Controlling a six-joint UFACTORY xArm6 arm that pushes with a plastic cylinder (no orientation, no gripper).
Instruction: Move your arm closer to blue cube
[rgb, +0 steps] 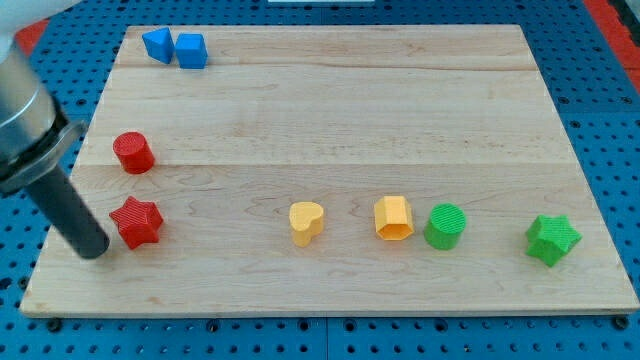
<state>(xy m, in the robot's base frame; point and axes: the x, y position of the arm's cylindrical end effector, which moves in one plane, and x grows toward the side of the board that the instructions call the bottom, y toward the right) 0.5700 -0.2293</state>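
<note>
The blue cube (192, 50) sits at the board's top left, touching another blue block (157, 44) on its left. My tip (93, 250) rests on the board at the left, just left of the red star (136, 222), far below the blue cube. A red cylinder (133, 153) stands between them, above the red star.
Along the lower part of the wooden board (330, 120) lie a yellow heart (306, 222), a yellow hexagonal block (393, 218), a green cylinder (444, 226) and a green star (552, 239). The board lies on a blue perforated table (610, 100).
</note>
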